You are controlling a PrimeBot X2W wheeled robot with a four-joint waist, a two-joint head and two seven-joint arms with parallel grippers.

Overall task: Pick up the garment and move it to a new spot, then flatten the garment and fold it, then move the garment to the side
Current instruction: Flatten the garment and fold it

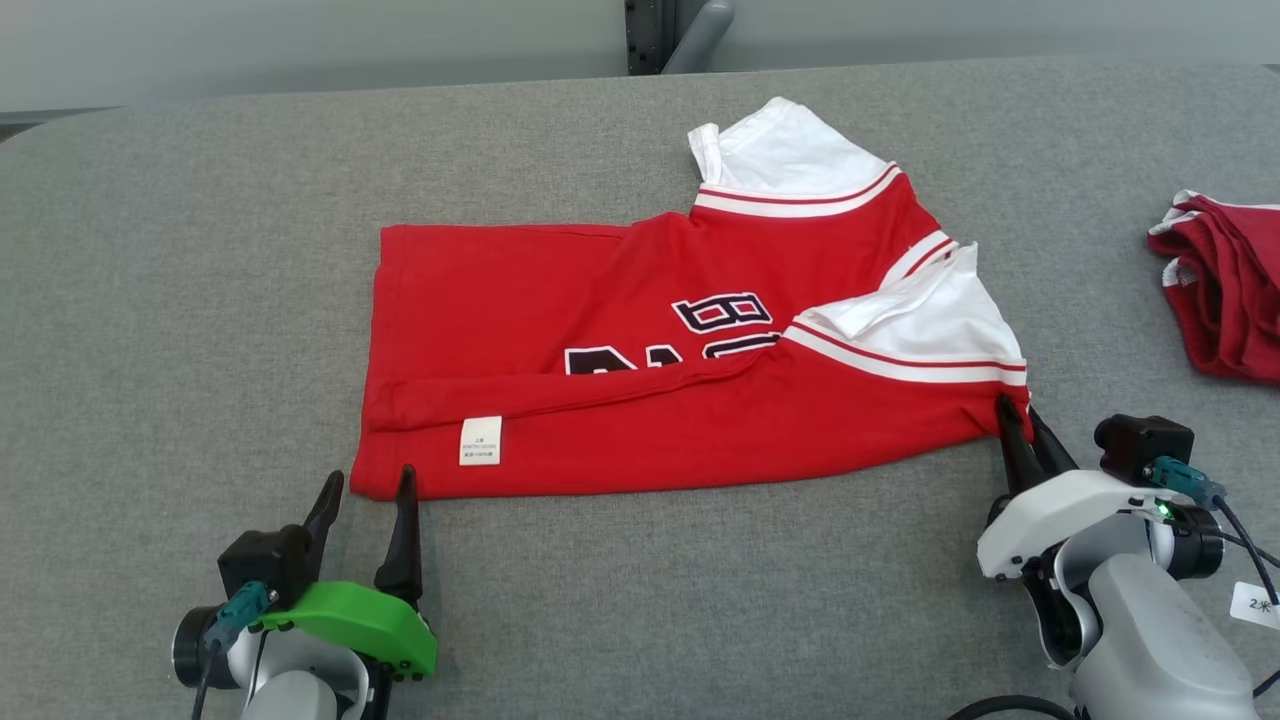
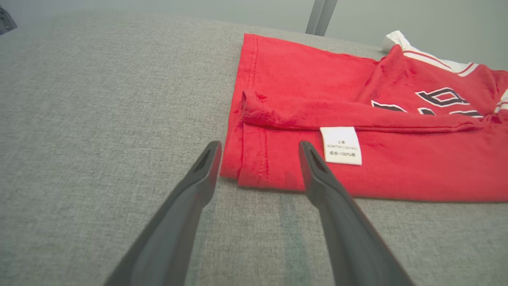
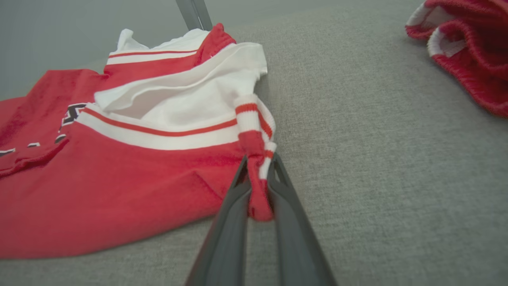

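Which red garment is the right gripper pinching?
The spread lettered jersey, pinched at its shoulder corner by the right gripper; the bunched red garment lies apart.

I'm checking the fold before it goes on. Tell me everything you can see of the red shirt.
The shirt is red knit with white sleeves, red-striped white bands and dark white-edged letters. It lies flat on the grey table, its near edge folded over, baring a white label. The right pincer is shut on its sleeve-end corner; the left pincer stands open at the hem corner.
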